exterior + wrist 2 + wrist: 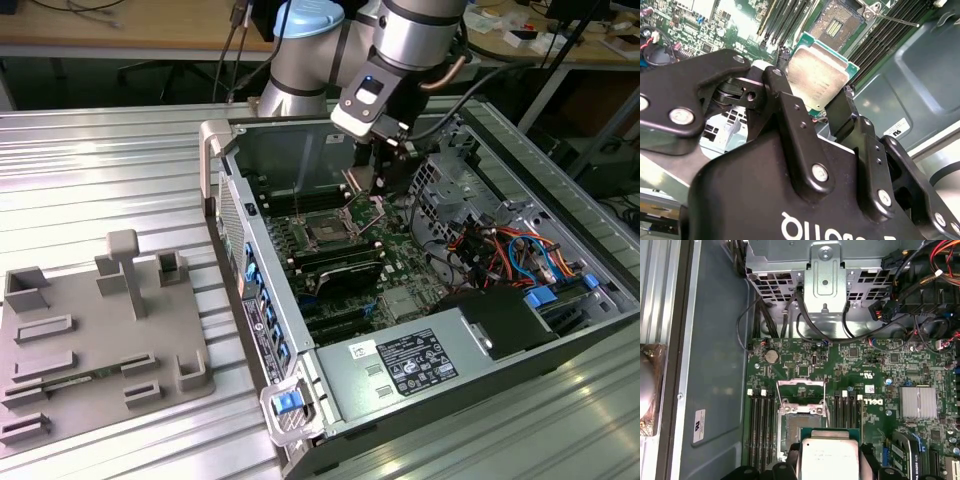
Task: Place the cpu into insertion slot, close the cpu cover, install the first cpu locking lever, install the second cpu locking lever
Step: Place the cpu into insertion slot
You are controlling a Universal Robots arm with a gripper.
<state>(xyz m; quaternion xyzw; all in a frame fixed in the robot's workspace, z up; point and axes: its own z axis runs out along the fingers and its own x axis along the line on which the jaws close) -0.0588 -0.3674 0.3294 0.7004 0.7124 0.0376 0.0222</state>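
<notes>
My gripper [810,92] is shut on the cpu [821,75], a flat square chip with a silvery top, pinched at two opposite edges by the black fingers [782,95]. In the first wrist view the cpu [830,459] hangs above the green board, just short of the insertion slot [799,426]. The slot's dark centre lies bare, and the cpu cover [801,389] stands swung open at its far edge. A thin lever rod [890,20] sticks out beside the insertion slot [837,22]. In the exterior view the gripper [384,182] reaches down inside the open computer case, above and to the right of the insertion slot [328,228].
Black memory slots [761,420] flank the socket. A metal drive cage [822,280] with cables, a finned heatsink [915,402] and the grey labelled power supply box [400,365] crowd the case. A grey fixture plate [90,340] lies on the ribbed table on the exterior view's left.
</notes>
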